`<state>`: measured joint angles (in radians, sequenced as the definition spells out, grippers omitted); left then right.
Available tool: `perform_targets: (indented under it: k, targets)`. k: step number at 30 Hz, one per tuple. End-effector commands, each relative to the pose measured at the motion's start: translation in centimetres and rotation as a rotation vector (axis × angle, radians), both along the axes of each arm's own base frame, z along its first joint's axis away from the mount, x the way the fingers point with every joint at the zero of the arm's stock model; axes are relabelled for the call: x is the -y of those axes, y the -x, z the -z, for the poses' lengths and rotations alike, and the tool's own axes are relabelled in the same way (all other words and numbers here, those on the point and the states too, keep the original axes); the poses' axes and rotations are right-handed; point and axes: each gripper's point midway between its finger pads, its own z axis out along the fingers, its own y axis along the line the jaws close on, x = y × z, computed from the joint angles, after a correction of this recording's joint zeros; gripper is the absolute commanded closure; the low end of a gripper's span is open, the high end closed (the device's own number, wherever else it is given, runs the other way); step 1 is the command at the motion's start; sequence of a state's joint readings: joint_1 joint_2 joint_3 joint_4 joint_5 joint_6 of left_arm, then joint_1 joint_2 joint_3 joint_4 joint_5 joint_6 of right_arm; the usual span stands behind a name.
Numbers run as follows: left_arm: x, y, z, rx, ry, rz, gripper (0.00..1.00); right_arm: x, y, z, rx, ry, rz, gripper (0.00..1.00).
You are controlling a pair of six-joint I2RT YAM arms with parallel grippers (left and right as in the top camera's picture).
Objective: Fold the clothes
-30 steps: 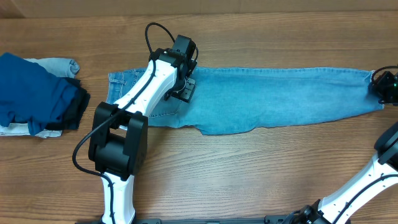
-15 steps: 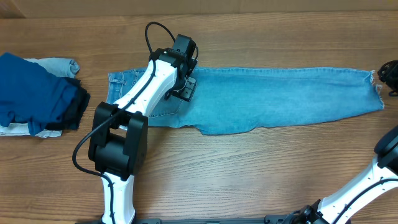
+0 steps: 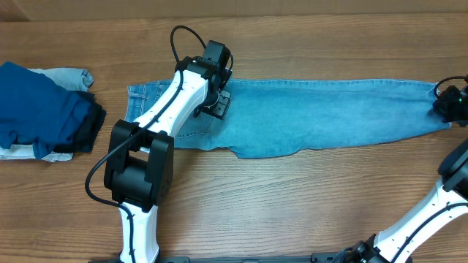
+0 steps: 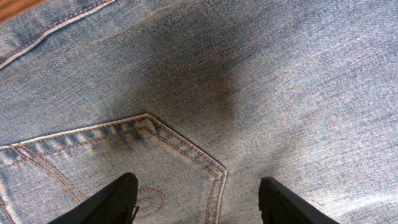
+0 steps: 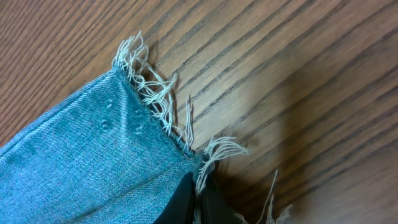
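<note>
The clothes, long light-blue jeans (image 3: 322,113), lie flat across the table with the waist at the left and the frayed hem (image 5: 155,93) at the far right. My left gripper (image 3: 218,102) hovers over the waist end. In the left wrist view it (image 4: 199,186) stands open, its fingers either side of a stitched back pocket (image 4: 124,143), holding nothing. My right gripper (image 3: 447,104) sits at the middle of the hem. In the right wrist view it (image 5: 198,194) is shut, with denim edge and frayed threads pinched between its dark fingers.
A stack of folded garments sits at the left edge: a dark navy one (image 3: 36,109) on top of pale grey-white ones (image 3: 69,75). The wooden table (image 3: 292,197) extends in front of the jeans. The left arm's base (image 3: 165,259) stands near the front.
Half a second ago the right gripper was off the hem, further right and back. It has since come back onto the middle of the hem and shut. The left arm has not moved.
</note>
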<state>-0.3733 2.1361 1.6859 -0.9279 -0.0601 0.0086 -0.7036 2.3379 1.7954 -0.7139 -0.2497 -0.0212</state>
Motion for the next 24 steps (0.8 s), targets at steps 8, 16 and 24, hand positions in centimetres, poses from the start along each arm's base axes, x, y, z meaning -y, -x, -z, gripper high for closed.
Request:
perform_targets:
  k: [8, 16, 24]
  targets:
    - [0.7, -0.4, -0.8, 0.025, 0.017, 0.019, 0.34, 1.3, -2.8, -14.8, 0.29, 0.17, -0.008, 0.96]
    - [0.7, -0.4, -0.8, 0.025, 0.017, 0.019, 0.34, 0.3, -4.8, -8.8, 0.198, 0.183, -0.025, 0.9]
    - [0.5, -0.5, -0.8, 0.03, 0.009, 0.018, 0.34, 2.2, -5.0, -8.0, 0.196, 0.221, 0.069, 0.96]
